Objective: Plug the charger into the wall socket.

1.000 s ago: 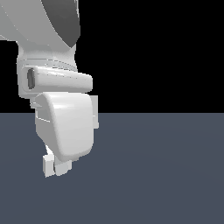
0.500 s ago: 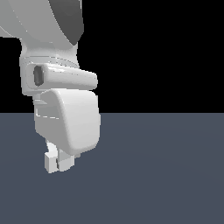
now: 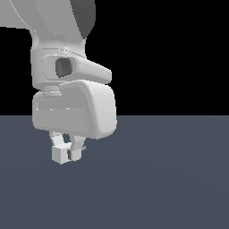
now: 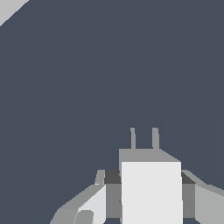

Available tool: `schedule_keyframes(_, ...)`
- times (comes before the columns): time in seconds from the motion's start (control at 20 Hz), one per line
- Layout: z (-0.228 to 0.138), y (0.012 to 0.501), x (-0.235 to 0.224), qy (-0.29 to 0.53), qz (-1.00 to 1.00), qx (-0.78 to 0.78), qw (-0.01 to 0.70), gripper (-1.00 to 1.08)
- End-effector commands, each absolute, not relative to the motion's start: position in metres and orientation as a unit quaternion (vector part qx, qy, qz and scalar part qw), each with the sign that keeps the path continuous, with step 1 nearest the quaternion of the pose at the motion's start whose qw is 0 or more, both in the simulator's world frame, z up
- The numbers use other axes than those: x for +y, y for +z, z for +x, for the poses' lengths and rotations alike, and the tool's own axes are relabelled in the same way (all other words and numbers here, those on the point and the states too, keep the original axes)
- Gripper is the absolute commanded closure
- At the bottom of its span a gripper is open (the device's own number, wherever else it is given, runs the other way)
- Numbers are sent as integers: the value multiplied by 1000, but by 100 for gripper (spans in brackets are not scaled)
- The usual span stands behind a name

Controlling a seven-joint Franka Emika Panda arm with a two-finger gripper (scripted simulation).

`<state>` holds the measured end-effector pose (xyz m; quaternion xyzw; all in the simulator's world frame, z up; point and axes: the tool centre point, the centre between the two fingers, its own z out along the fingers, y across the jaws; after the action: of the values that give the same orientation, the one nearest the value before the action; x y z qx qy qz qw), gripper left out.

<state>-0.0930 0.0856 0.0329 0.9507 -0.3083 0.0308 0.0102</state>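
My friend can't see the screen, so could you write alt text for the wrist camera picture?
A small white rectangular charger block with two short grey prongs is clamped between the robot's grey gripper fingers, seen from above a plain dark blue-grey floor. A light-grey corner, perhaps the socket plate, just shows at one edge.

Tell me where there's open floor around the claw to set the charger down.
The dark floor lies bare toward the exterior view's right of the claw and in front of it. In the wrist view, floor beyond the charger prongs is bare up to a pale grey corner at the frame edge. The only crowding is under the arm itself.
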Motion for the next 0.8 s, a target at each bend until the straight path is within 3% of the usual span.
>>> schedule_keyframes(0.0,-89,39,83,32,960,-277,9,108)
schedule_keyframes(0.75,-66,72,76,33,996,-85,4,108)
